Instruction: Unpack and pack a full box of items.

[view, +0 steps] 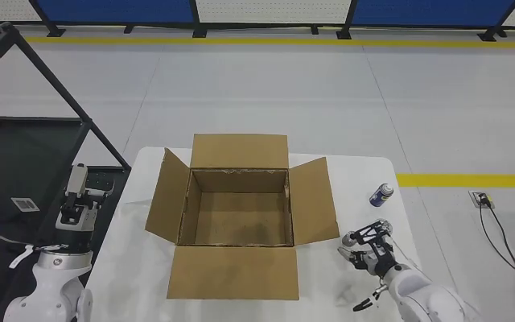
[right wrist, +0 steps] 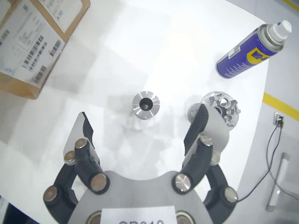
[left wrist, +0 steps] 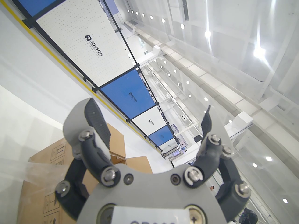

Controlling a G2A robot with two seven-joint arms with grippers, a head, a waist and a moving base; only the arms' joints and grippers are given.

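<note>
We see the box [view: 233, 272] open at the centre of the table [view: 354, 173], can [right wrist: 250, 54] near its right edge, right gripper [right wrist: 143, 117] wide open over a metal sleeve [right wrist: 146, 105], holding nothing, left gripper [left wrist: 149, 113] likewise open, empty.

We look down from above the arms at the table [view: 362, 173] and the open box [view: 233, 274], from some way off. The left wrist camera sits behind its pincer [left wrist: 149, 108], tilted up at the ceiling [left wrist: 233, 36], with the box low in its frame. The right wrist camera hangs close over the table, and its spray can [right wrist: 250, 52] and box corner show from above too.
</note>
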